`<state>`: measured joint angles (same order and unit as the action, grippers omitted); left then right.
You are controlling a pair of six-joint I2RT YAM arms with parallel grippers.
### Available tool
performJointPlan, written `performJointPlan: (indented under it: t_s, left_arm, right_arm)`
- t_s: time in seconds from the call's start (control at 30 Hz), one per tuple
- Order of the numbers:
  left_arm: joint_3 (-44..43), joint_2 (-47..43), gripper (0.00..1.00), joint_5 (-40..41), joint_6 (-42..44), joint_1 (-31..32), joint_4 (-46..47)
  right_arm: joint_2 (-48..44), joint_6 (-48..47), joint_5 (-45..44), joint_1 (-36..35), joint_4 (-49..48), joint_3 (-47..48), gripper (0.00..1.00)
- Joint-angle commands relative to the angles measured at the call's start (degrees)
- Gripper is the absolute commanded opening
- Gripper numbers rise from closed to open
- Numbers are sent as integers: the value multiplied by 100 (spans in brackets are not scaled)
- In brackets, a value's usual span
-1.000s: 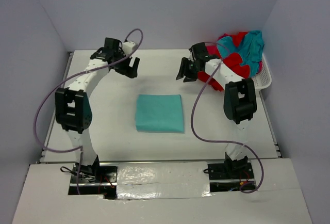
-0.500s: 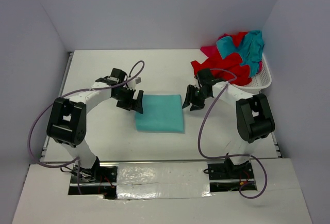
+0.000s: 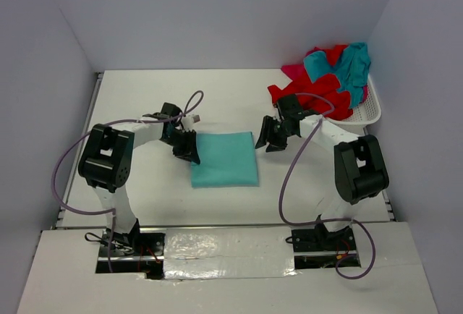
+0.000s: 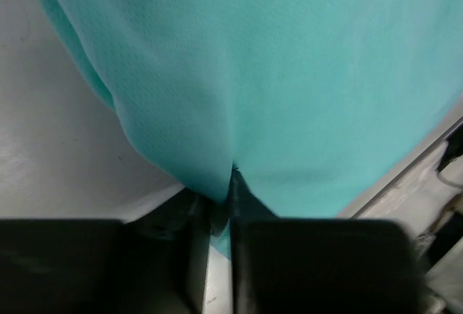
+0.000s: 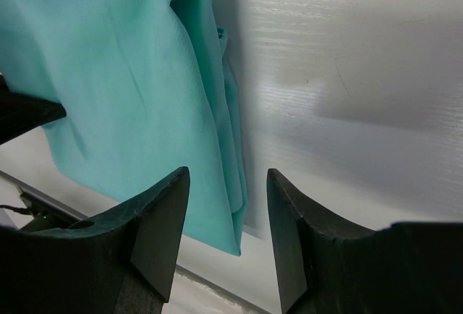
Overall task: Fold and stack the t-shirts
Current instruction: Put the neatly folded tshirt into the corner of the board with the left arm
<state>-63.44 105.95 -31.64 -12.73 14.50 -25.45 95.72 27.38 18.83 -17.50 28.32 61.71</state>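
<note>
A folded teal t-shirt [image 3: 226,158] lies flat in the middle of the table. My left gripper [image 3: 189,148] sits low at its left edge, about halfway along it. In the left wrist view that gripper [image 4: 231,187] is shut on a pinch of the teal t-shirt [image 4: 289,75]. My right gripper [image 3: 268,139] is at the shirt's far right corner. Seen from the right wrist, it [image 5: 227,176] stands open, and the layered right edge of the teal t-shirt [image 5: 123,90] runs down between its fingers [image 5: 163,220].
A white mesh basket [image 3: 367,115] stands at the back right, heaped with red t-shirts [image 3: 322,90] and teal t-shirts [image 3: 354,64] that spill over its left rim. Grey walls close in the white table [image 3: 145,198] on three sides.
Both arms have come down from the back of the table to the teal shirt's left and right edges. The left gripper opened wide, then closed on the left edge.
</note>
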Motion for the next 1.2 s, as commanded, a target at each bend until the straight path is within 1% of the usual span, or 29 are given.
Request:
performJointPlan:
  t_s: [0.0, 0.07, 0.17, 0.23, 0.33, 0.4, 0.43, 0.47, 0.5, 0.53, 0.6, 0.63, 0.67, 0.7, 0.77, 0.8, 0.83, 0.87, 0.9, 1.0, 1.03, 1.13, 1.17]
  left_arm:
    - [60, 136, 15, -220, -133, 18, 67]
    - [-106, 180, 1, -168, -89, 0, -21]
    - [-317, 329, 0, -246, -28, -263, -152]
    - [-571, 470, 0, -133, 112, -579, -302]
    - [-862, 575, 0, 139, 595, -948, -592]
    - [-1292, 733, 0, 368, 1148, -1168, -943]
    - [-1720, 830, 0, 465, 1420, -1247, -1101]
    - [-1942, 1057, 0, 683, 1832, -1335, -1285]
    - [-2179, 1172, 0, 807, 1966, -1553, -1539]
    - [-2634, 1304, 0, 895, 2176, -1730, -1637]
    - [-3145, 1743, 0, 1168, 2379, -2116, -1918]
    - [-3766, 1936, 0, 1299, 2572, -2240, -2033]
    - [-4068, 2295, 0, 1527, 2652, -2346, -2103]
    - [-4689, 2472, 0, 1668, 2714, -2538, -2217]
    - [-5316, 3026, 0, 1993, 2802, -2785, -2306]
    - [-5998, 3211, 0, 2056, 2820, -2856, -2376]
    - [-6327, 3404, 0, 2126, 2864, -2917, -2498]
    - [-6582, 3693, 0, 2240, 2899, -2996, -2491]
    - [-6898, 3774, 0, 2554, 2951, -3023, -2413]
    - [-6936, 3854, 0, 3039, 3171, -3146, -1640]
    - [-6971, 3871, 0, 3084, 3233, -3181, -1325]
    - [-7269, 4090, 0, 3137, 3198, -3322, -980]
    - [-7349, 4144, 0, 3242, 3224, -3374, -701]
  right_arm:
    - [-361, -48, -107, -17, 7, 288, 55]
    - [-405, -74, -116, -17, 42, 306, 54]
    - [-431, -145, -160, -8, 86, 306, 54]
    - [-440, -197, -187, 1, 139, 298, 54]
    - [-484, -259, -231, 1, 192, 271, 54]
    - [-493, -347, -266, 18, 218, 280, 54]
    - [-484, -382, -292, 18, 253, 289, 54]
    - [-467, -434, -310, 18, 279, 315, 54]
    - [-441, -461, -336, 18, 323, 341, 54]
    - [-397, -487, -336, 18, 341, 367, 54]
    - [-353, -549, -319, 18, 411, 473, 54]
    - [-318, -567, -327, 18, 429, 552, 54]
    - [-300, -628, -345, 18, 455, 587, 54]
    - [-256, -646, -388, 18, 516, 631, 54]
    - [-212, -724, -415, 27, 578, 772, 54]
    - [-177, -760, -441, 18, 648, 824, 54]
    - [-98, -786, -468, 18, 684, 938, 54]
    - [-54, -813, -477, 18, 736, 1000, 54]
    - [-10, -865, -485, 18, 841, 1053, 54]
    - [166, -944, -494, 18, 1000, 1255, 54]
    - [227, -971, -494, 18, 1035, 1325, 54]
    - [333, -1041, -564, 18, 1202, 1474, 54]
    - [350, -1059, -591, 18, 1246, 1510, 54]
